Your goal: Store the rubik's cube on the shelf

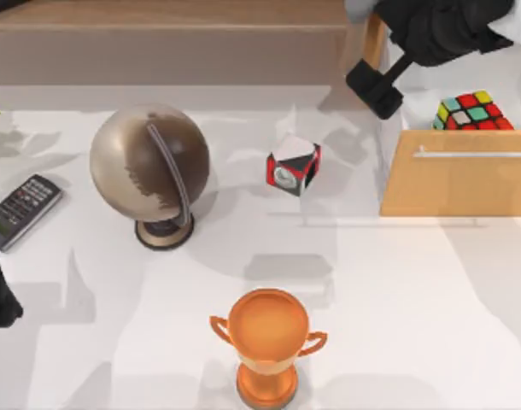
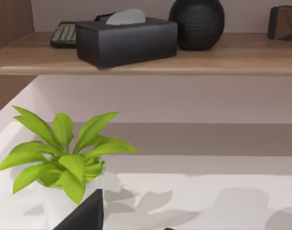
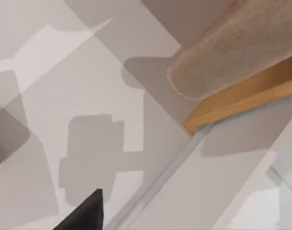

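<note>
The rubik's cube [image 1: 474, 111] shows red, green and yellow stickers at the table's back right, in an orange-tan cabinet [image 1: 457, 184]. It rests inside the cabinet's open drawer. My right gripper [image 1: 376, 90] hangs open to the left of the cube, apart from it, beside the right end of the shelf [image 1: 166, 43]. One dark fingertip [image 3: 86, 215] shows above the white table, near the shelf's wooden end [image 3: 232, 57]. The left arm [image 1: 0, 295] is parked at the left edge, gripper open.
A globe [image 1: 149, 166], a remote [image 1: 21, 209], a red-black-white dial cube [image 1: 293, 164] and an orange trophy [image 1: 267, 342] stand on the table. On the shelf [image 2: 151, 62] are a tissue box [image 2: 127, 40], a keyboard [image 2: 63, 34] and a black vase [image 2: 196, 24]. A potted plant [image 2: 64, 158] is nearby.
</note>
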